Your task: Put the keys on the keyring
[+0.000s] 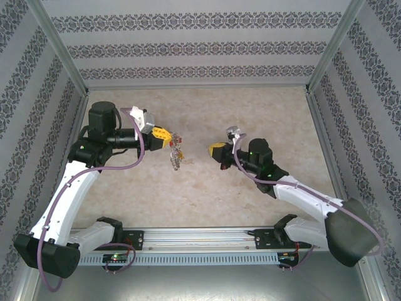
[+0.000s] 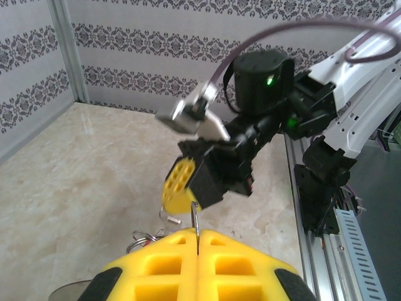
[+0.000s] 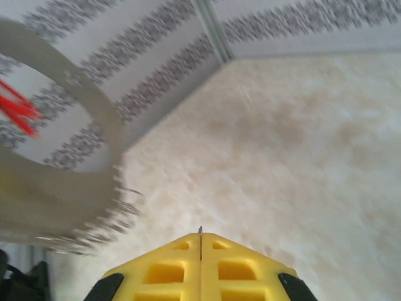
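Left jaws shut on keyring (image 1: 175, 158), right jaws shut.

Both arms extend forward and bend inward to face each other, the left gripper (image 1: 168, 135) with its yellow fingers (image 2: 238, 263) pressed together, apparently on the thin wire of the keyring (image 1: 176, 158), the right gripper (image 1: 216, 149) likewise closed, their tips apart.

- table (image 1: 250, 188): smooth, beige marbled stone look, faint sheen
- keyring (image 1: 176, 158): thin, shiny grey metal
- left gripper (image 1: 169, 139), right gripper (image 1: 211, 149): matt yellow plastic
- walls (image 1: 188, 50): patterned matt paper
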Robot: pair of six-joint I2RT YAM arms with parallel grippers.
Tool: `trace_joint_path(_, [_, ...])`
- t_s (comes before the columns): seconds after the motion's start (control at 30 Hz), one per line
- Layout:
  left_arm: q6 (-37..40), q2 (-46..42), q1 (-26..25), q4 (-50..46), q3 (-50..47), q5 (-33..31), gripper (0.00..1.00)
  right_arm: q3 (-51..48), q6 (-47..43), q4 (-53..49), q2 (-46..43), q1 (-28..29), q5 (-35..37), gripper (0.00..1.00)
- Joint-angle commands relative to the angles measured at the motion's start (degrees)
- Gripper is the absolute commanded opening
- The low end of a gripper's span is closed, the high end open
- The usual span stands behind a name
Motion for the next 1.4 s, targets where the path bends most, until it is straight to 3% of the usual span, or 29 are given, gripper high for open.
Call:
trace_joint_path(0.0, [-1.1,-1.3,0.9,4.0,-0.7,1.1,0.00,-1.8,0.4,0.6,5.0,-0.3,3.9,0.00])
trace_joint_path(0.33, [-1.5,-1.2,1.2,4.8,-1.1,1.7,0.00,-1.1,4.3,-0.9,18.0,1.3,6.5,0.00])
trace_joint_path(0.63, [-2.1,-1.4,1.8,5.5,-1.3,2.3,0.00,-0.8,5.5,-9.4,19.5,1.6,8.4,0.01])
trace_joint_path(0.73, [-2.2,-1.4,1.9,5.7,-1.3,2.3,0.00,0.3,5.8,-11.8,21.8,1.6,7.1,0.06])
trace_joint_path(0.93, [-2.1,-1.7,2.0,5.8,-1.4,2.3,0.00,1.6,5.8,-15.9,22.7,1.4,6.2,0.26])
trace_joint_path(1.03, [-2.3,-1.8,2.1,5.9,-1.4,2.4,0.00,2.8,4.3,-20.9,19.7,1.8,6.9,0.32])
trace_joint_path(1.17, [-2.8,-1.7,2.3,6.5,-1.7,2.7,0.00,8.7,-1.7,-35.2,15.6,2.5,10.7,0.36])
trace_joint_path(1.37, [-3.4,-2.2,2.3,7.4,-2.2,2.9,0.00,21.7,-10.5,-52.3,21.1,0.7,9.0,0.37])
